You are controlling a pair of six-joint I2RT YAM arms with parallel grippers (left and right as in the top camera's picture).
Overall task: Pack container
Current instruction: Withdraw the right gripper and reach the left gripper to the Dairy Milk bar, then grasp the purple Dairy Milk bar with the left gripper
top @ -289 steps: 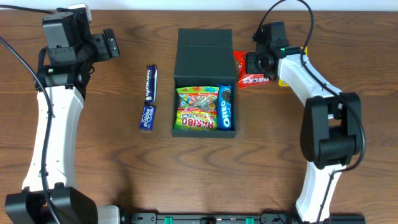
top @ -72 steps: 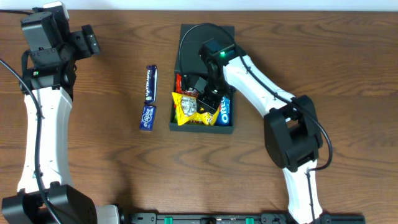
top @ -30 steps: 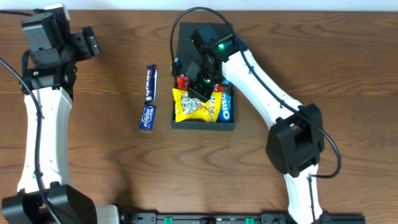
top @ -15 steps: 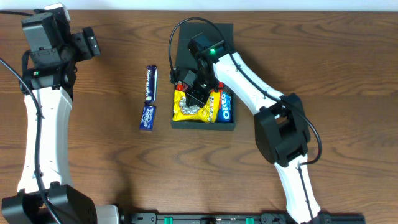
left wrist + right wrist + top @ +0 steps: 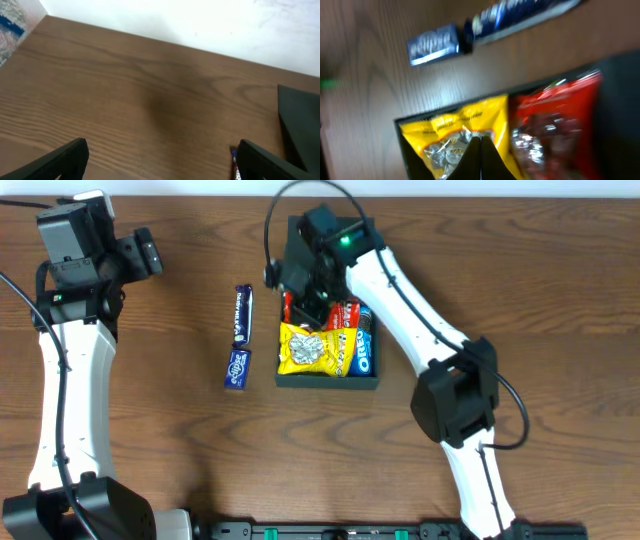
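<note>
Fingers of right gripper (image 5: pixel 480 142) sit btm centre of the right wrist view, pressed together w/ nothing seen betw. them; whole view is motion-blurred. Just beyond lie yellow packet (image 5: pixel 454 131) and red packet (image 5: pixel 555 112), side by side inside container (image 5: pixel 407 155), whose dark wall is cut off at btm. Further up, on table (image 5: pixel 370 100), are short blue bar (image 5: pixel 432 45) and long blue bar (image 5: pixel 520 17), lettering unreadable. In the left wrist view, left gripper (image 5: pixel 162 150) is spread wide and grips nothing, w/ only its tips in frame at the btm corners. Container corner is clipped at right edge, white wall (image 5: pixel 200 20) at top. Only overhead gives the full layout: container centre-top, Oreo packet (image 5: pixel 364 356) along its right side, right arm (image 5: pixel 400 290) covering the lid and part of red packet. Left gripper is upper left, well apart from both bars.
</note>
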